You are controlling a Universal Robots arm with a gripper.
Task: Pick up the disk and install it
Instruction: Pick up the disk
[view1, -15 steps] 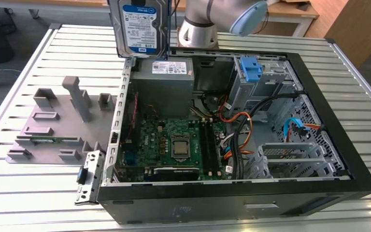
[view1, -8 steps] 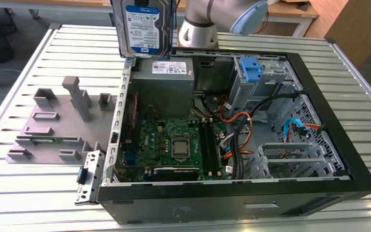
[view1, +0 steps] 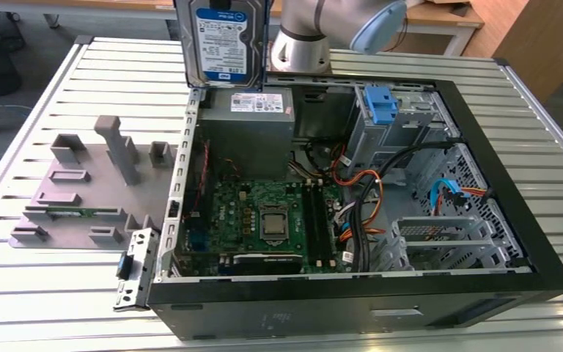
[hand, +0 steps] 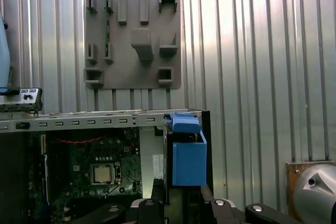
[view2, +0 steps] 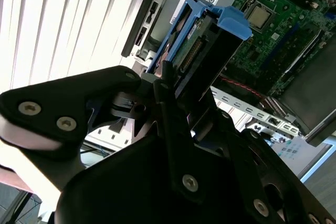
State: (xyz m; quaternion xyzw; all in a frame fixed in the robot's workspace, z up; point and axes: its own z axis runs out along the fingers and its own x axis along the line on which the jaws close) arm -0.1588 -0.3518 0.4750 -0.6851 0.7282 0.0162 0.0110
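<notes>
A: Surface first; we have a slatted metal table (view1: 56, 308), wood furniture (view1: 526, 37) behind it; on the table the black computer case (view1: 360, 312) lies on its side, panel off; we read that as giving the arm (view1: 325, 26) a way in from above.

B: Agreed; on the exterior view's left of the case sits the grey fixture plate (view1: 76, 183) with upright slots; we take it for a parts holder, parked just beside the case for short reach.

A: Inside the case: grey power supply (view1: 247, 121) at the back; green motherboard (view1: 262, 220) nearer the camera; drive cage (view1: 418, 121) with a blue bracket (view1: 381, 106) toward the exterior view's right.

B: Now the disk (view1: 225, 40); it hangs on edge above the power supply, off every surface, label facing the exterior camera; not installed yet.

A: Gripper (view2: 184, 93) state?

B: Fingers (view2: 167, 85) pressed against the disk from both sides in the second wrist view; pinching it, we judge, since nothing else supports it.

A: And the disk relative to the gripper?

B: Between the fingers, jutting out beyond them toward the open case; in the first wrist view its blue rail (hand: 188, 163) stands just past the gripper, over the case wall; we'd guess the end grip leaves the rails free for a bay; the disk is well apart from the drive cage.
</notes>
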